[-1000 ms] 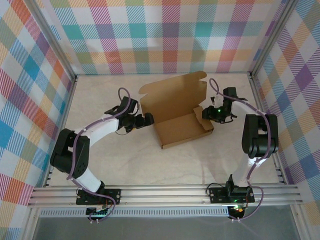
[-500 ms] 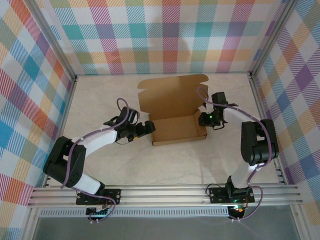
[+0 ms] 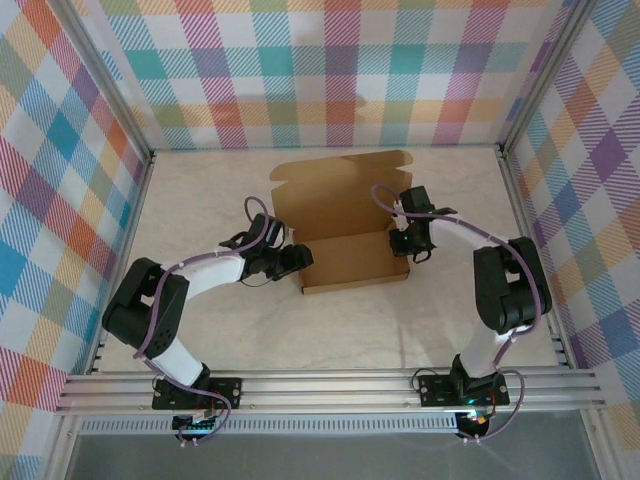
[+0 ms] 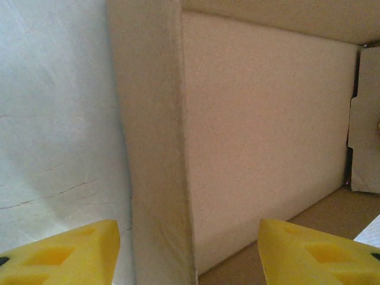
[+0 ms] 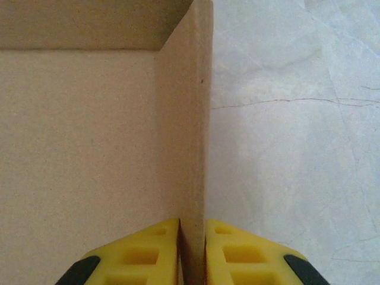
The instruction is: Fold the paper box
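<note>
In R tool point(image 5: 192, 230): paper box point(image 5: 83, 136) wall

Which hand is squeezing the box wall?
The right hand: its fingers pinch the paper box wall. The left hand holds its fingers apart around another wall.

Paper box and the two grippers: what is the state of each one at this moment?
paper box: tray formed with its side walls up, lid open and standing at the far side.
left gripper: open, one finger on either side of the box's left wall, not clamped on it.
right gripper: shut on the box's right wall.
</note>
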